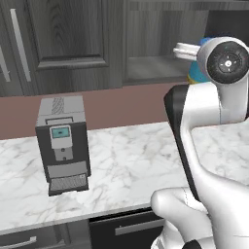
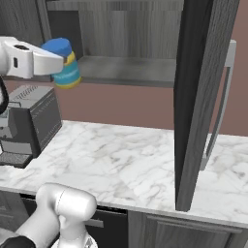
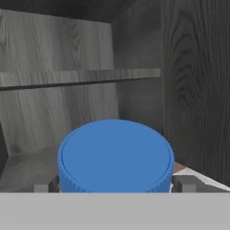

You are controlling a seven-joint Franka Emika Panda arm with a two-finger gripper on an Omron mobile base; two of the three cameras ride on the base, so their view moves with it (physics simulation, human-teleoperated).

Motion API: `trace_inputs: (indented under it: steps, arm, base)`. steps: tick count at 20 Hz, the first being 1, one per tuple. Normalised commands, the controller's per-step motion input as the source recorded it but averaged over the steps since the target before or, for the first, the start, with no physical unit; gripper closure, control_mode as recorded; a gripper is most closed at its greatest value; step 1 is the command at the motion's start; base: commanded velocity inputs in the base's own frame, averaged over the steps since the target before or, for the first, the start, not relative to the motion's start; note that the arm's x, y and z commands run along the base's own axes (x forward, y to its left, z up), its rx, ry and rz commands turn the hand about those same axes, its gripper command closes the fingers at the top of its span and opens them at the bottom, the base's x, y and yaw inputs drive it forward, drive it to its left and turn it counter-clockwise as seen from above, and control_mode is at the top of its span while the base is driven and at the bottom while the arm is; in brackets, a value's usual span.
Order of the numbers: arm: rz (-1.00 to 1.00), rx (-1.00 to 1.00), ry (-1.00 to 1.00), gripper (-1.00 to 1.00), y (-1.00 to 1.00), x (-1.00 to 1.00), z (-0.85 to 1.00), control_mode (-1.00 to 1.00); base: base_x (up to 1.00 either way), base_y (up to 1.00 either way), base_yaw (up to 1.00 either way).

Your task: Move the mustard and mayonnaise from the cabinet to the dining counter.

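The gripper (image 3: pixel 115 185) has its jaws closed on the mayonnaise (image 3: pixel 115 157), whose blue lid sits between the fingertips (image 3: pixel 183 183), at the front edge of the open cabinet (image 2: pixel 126 68) shelf, above the marble worktop (image 2: pixel 116 160).

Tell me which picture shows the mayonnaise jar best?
The right base view: the mayonnaise jar shows its blue lid, yellow body and label band. The hand view shows just its lid; the left base view, a sliver behind the arm.
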Motion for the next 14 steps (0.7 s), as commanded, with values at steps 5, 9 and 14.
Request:
trace_inputs:
  steps: [5,9,14]
  arm:
    - [0.0,0.0,0.06,1.0,0.13,-0.99,-0.18,-1.0]
    - [0.0,0.0,0.03,1.0,0.0,-0.83,-0.28,-1.0]
    - [0.0,0.0,0.04,1.0,0.0,-0.61,-0.18,-1.0]
  base:
    - [0.0,0.0,0.0]
    - [0.0,0.0,0.0]
    - [0.0,0.0,0.0]
